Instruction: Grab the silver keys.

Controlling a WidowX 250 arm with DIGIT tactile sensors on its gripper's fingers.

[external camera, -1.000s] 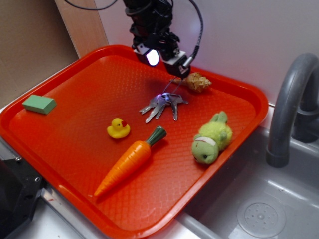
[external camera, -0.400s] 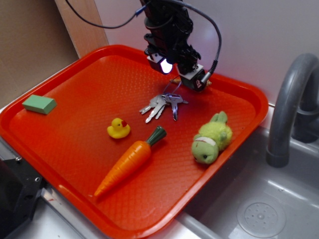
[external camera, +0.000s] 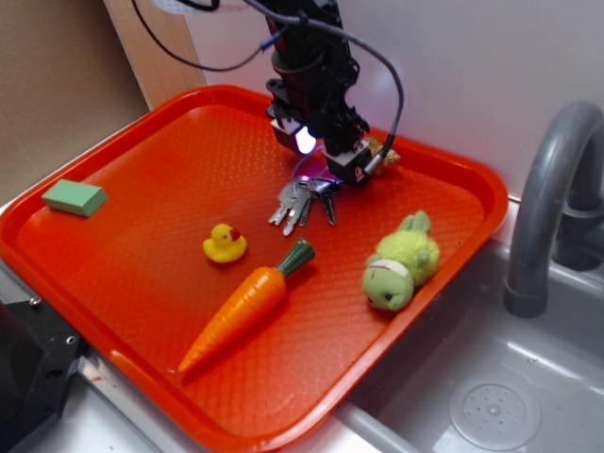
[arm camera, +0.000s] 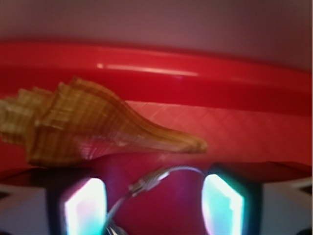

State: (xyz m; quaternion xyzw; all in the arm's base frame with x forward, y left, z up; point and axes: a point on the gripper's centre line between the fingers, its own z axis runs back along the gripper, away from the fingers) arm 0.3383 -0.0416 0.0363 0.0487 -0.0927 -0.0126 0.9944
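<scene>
My gripper (external camera: 326, 162) sits low over the silver keys (external camera: 300, 202), fingers (arm camera: 83, 205) apart, straddling the wire ring (arm camera: 151, 181). The keys lie on the red tray (external camera: 123, 179). The seashell (arm camera: 93, 122) lies just behind.

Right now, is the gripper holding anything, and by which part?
Nothing held yet. The gripper is open, its fingers on either side of the keys' wire ring, not closed on it. The keys lie on the tray.
</scene>
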